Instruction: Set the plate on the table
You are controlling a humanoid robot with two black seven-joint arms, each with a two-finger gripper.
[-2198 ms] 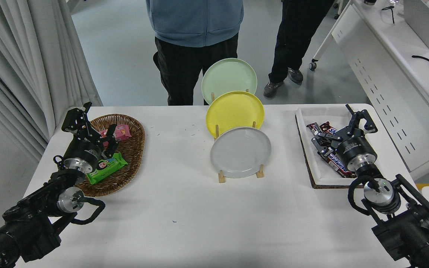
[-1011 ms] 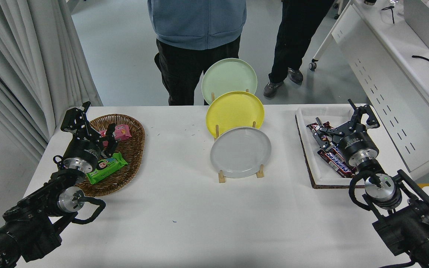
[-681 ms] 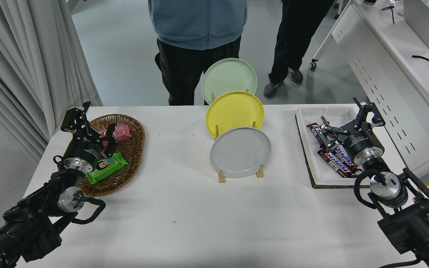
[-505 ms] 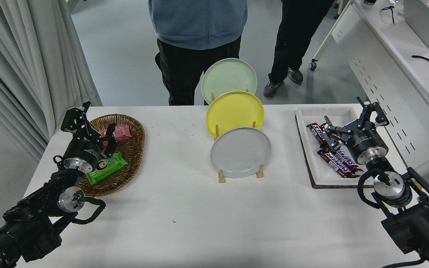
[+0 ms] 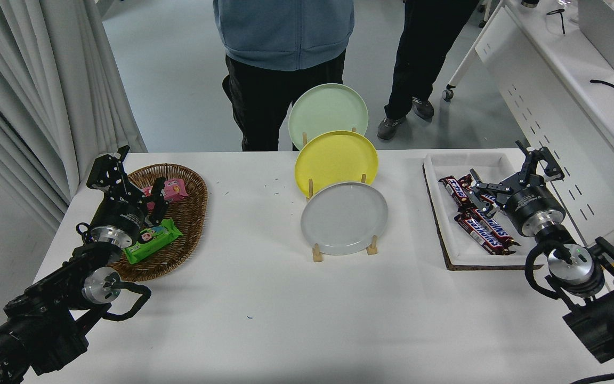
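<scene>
The table [image 5: 264, 330] is a broad white slab with rounded corners, bare across its near half apart from a few tiny dark specks. In the middle stands a wooden rack [image 5: 315, 253] with three plates upright in a row, one behind another: the light grey plate [image 5: 344, 218] nearest, a yellow plate [image 5: 336, 162] behind it, and a pale green plate [image 5: 328, 111] at the back. The grey one sits in the rack's front slot, its face tilted toward the robot, touched by neither arm.

To the left lies an oval wicker basket [image 5: 190, 213] with a green packet [image 5: 153, 238] and a pink one [image 5: 171, 189] in it. The left gripper [image 5: 128, 178] hangs over the basket's left edge with its fingers spread, holding nothing. To the right sits a shallow white tray [image 5: 464, 256] with chocolate bars [image 5: 480, 226] in it. The right gripper [image 5: 515, 173] hovers above the tray's far right side, its fingers wide apart and empty, well apart from the plates.

Beyond the far edge stand two people, one in a blue top [image 5: 283, 29] just behind the rack, another in dark trousers [image 5: 424, 48] further right. Pale curtains [image 5: 30, 96] hang on the left; a white perforated desk [image 5: 563, 85] runs along the right over a grey floor.
</scene>
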